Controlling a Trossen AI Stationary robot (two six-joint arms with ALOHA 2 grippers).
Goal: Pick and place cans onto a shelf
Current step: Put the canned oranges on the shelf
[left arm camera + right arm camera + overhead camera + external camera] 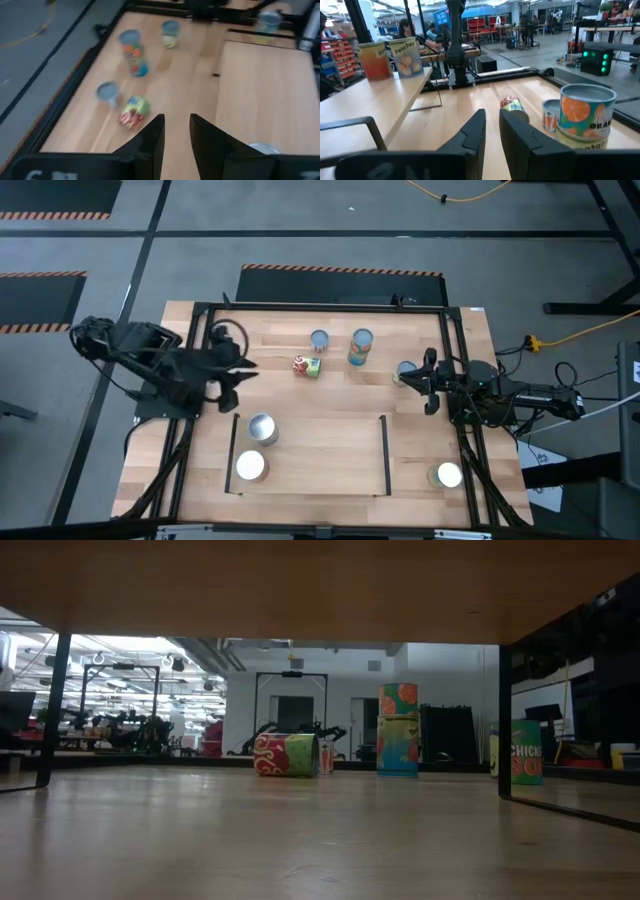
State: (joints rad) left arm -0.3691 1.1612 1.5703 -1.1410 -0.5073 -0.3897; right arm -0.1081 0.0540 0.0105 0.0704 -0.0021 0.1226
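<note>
The shelf (320, 455) is a light-wood panel between thin black rails at the table's near middle. Two cans (262, 428) (249, 466) stand on its left end. On the table behind it are a blue can (319, 340), two stacked cans (361, 345), a red, green and yellow can (307, 366) lying on its side, and a can (406, 369) beside my right gripper. Another can (447, 475) stands near the front right. My left gripper (247, 370) (176, 127) is open and empty left of the tipped can. My right gripper (420, 380) (492, 120) is narrowly open and empty.
A black outer frame (200, 315) runs around the table top, with rails along both sides. Bare wood lies between the shelf's front rails and across most of the shelf panel (265, 90). People and furniture show in the room beyond the table.
</note>
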